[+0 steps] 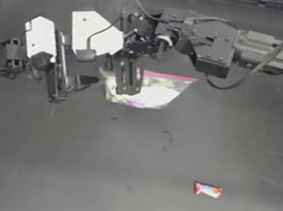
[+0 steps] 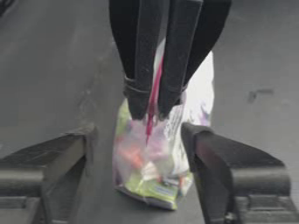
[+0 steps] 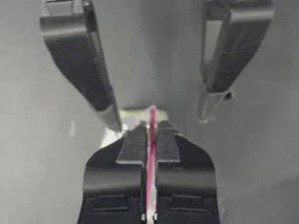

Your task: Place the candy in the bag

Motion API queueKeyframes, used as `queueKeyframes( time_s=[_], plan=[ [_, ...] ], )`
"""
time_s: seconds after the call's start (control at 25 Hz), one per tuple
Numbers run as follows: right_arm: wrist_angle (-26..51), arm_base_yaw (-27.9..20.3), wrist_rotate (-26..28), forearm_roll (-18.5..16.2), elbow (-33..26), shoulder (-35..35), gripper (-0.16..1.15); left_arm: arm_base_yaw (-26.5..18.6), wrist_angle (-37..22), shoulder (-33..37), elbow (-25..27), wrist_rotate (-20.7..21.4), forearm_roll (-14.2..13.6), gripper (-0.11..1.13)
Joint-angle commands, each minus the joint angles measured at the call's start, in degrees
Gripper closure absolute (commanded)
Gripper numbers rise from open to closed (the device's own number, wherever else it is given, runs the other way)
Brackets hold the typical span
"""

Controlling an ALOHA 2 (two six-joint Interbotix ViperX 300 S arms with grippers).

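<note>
The candy (image 1: 208, 190) is seen lying flat on the dark bench (image 1: 60, 165), alone in the lower right part of the top view, well apart from both arms and from the bag (image 1: 152, 90). Its red ends and pale middle can be made out from above.

The bag is pictured near the middle of the bench, toward the far side, its pink strip (image 1: 169, 76) running along the top edge. White, green, purple and yellow colours are visible through the clear plastic. The pink strip is pinched by the right hand (image 1: 127, 77), whose jaws are pressed together on it; in the right wrist view the strip (image 3: 152, 148) is shown clamped in a thin line between the two dark pads (image 3: 133, 146). The right arm is seen reaching in from the right side and across the middle.

The left hand (image 1: 61, 77) is positioned just beside the bag on its left, jaws spread wide. In the left wrist view the bag (image 2: 153, 175) is framed between the two open fingers (image 2: 234, 170), with neither clearly touching it, while the right hand (image 2: 151, 109) is seen gripping the strip from above.
</note>
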State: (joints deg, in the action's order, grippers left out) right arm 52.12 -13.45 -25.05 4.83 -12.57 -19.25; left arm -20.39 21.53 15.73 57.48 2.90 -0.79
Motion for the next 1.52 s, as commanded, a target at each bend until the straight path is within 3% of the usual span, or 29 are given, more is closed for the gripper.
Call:
queueKeyframes(
  time_s=[0.04,0.68,1.0,1.32,1.52],
  plan=[
    [-0.4,0.3,-0.1,0.2,-0.6,3.0,0.84,0.0,0.4,0.1,-1.3,0.1,-0.1,0.19],
    [-0.5,0.4,-0.1,0.2,-0.1,3.0,0.84,0.0,0.4,0.0,-1.8,0.1,-0.3,0.32],
    [-0.4,0.3,0.0,-0.3,-0.1,3.0,0.84,0.2,-0.1,0.2,-1.5,0.2,-0.4,0.64],
    [-0.6,0.3,0.0,-0.3,-0.1,3.1,0.84,0.7,-0.4,2.2,-1.1,0.2,-3.6,0.96],
    [-0.7,0.3,0.1,-0.3,-0.1,3.0,0.84,0.9,-0.4,4.1,-0.4,0.1,-4.4,0.99]
  ],
)
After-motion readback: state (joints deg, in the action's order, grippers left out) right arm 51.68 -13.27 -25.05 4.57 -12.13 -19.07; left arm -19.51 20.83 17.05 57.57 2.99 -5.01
